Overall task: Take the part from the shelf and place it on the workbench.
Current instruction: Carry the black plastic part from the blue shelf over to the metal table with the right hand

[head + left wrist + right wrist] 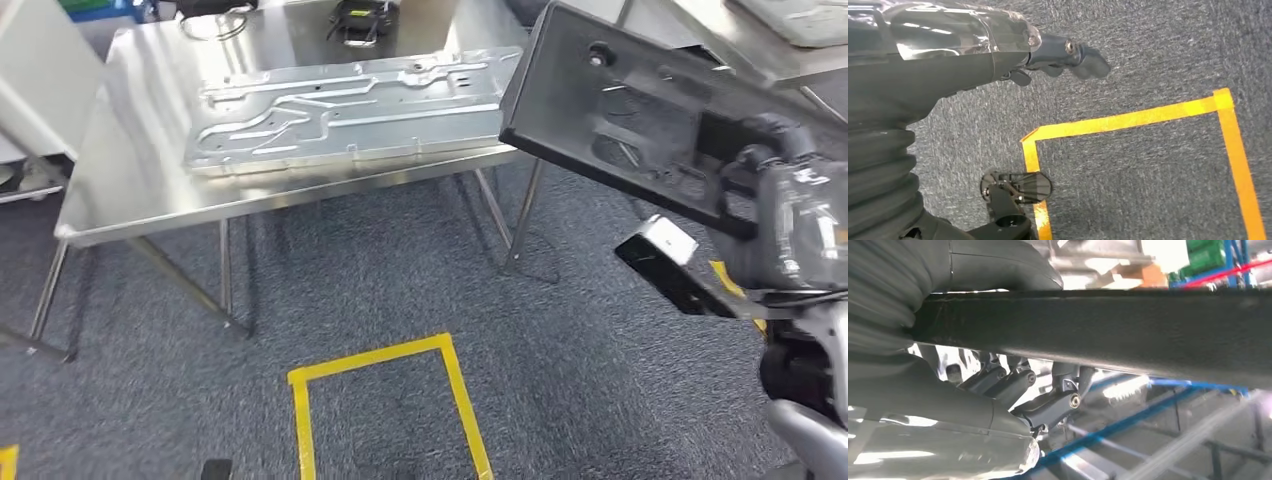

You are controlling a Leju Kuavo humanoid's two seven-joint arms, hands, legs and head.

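Head view: the right robot hand [775, 165] grips one edge of a flat black moulded part [620, 120], holding it tilted in the air to the right of the steel counter [140, 195]. The part is clear of the counter top; its near corner hangs just beside the counter's right end, above the grey carpet [380, 270]. On the counter lies a large pressed sheet-metal panel [350, 105] with raised channels, occupying most of the top; behind it rest a coil of cable [222, 22] and a small black device [360, 20]. A rectangle of yellow floor tape [385, 400] is marked on the carpet in front of the counter.

Right wrist view: the part [1128, 335] crosses the frame as a dark band, its edge seated between the thick grey thumb on one face and the darker fingers [1048, 405] curled against the opposite face. Blue shelf framing [1128, 422] appears blurred beyond.

Left wrist view: the left robot hand [1068, 57] hangs over the carpet [1158, 45] near a corner of the yellow floor tape [1128, 120]. It holds nothing; the visible fingers extend forward, bunched close together, but whether they are curled in or slack cannot be told from this angle
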